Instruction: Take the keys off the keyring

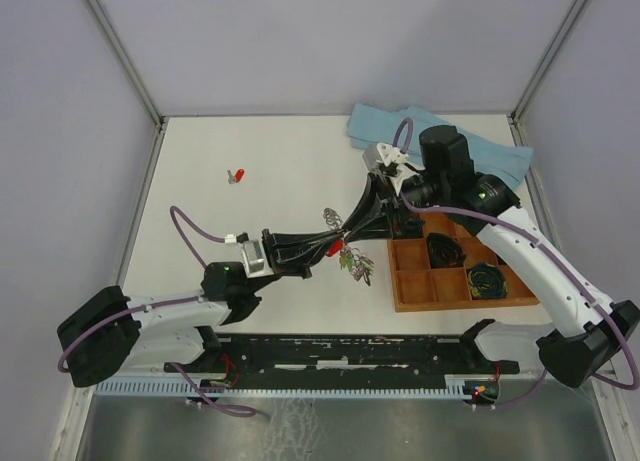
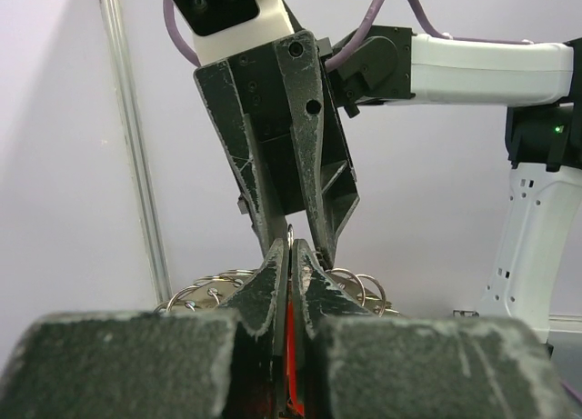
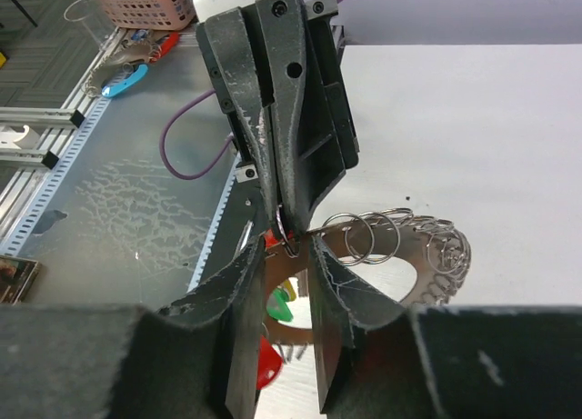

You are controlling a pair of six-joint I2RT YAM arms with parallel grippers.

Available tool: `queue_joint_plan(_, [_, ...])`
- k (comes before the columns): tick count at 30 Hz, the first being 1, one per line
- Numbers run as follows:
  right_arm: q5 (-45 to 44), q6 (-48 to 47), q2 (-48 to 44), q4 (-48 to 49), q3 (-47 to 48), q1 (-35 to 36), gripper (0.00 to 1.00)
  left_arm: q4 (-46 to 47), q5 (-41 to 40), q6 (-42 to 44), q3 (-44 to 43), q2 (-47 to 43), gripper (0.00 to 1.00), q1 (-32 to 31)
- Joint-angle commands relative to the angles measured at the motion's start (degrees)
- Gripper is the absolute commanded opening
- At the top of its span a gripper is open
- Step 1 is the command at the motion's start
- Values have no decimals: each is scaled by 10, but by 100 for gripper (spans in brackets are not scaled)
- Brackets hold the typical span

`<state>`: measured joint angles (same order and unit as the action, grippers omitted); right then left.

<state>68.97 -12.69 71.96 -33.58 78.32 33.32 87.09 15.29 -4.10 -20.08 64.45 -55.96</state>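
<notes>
The keyring (image 3: 427,255), a flat silvery ring fringed with small wire loops, hangs above the table between the two arms (image 1: 358,266). My left gripper (image 2: 293,255) is shut on a red key (image 2: 291,346) and its small loop at the ring's edge. My right gripper (image 3: 289,248) meets it tip to tip from the other side, jaws apart, straddling that loop and the ring's edge. A green key (image 3: 284,305) dangles under the ring. One loose red key (image 1: 238,175) lies on the table at the far left.
A wooden compartment tray (image 1: 415,291) sits at the right with dark coiled bundles (image 1: 443,249) in it. A blue cloth (image 1: 500,151) lies at the back right. Frame posts stand at the table's far corners.
</notes>
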Motion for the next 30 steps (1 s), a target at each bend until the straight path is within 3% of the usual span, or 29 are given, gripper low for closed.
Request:
queue_joint_plan(1, [32,27,-21,47,-6,1,30,120,-8,-15,-33,-3,3,0])
queue_joint_plan(9, [35,-4,-28,32,-15,1,1,121,-10,-23,-35,0,3,1])
queue_joint_plan(12, [34,-29,-28,9,-10,1,1,120,-12,-23,-28,-1,3,0])
queue_joint_plan(13, [30,-39,-29,1,-8,1,0,120,-13,-22,-24,-3,7,0])
queue_joint_plan(16, [7,-87,-31,-48,-3,-1,1,120,-28,-18,9,-16,34,1])
queue_joint_plan(18, [-19,-153,-33,-104,7,0,1,113,-34,-10,36,-35,44,0])
queue_joint_plan(21, [-55,-278,-32,-199,25,0,1,46,-36,13,73,-99,52,1])
queue_joint_plan(26, [-106,-579,-12,-370,50,12,1,-220,-30,67,95,-226,54,0])
queue_joint_plan(30, [-144,-734,20,-452,66,37,1,-289,-22,80,126,-286,53,1])
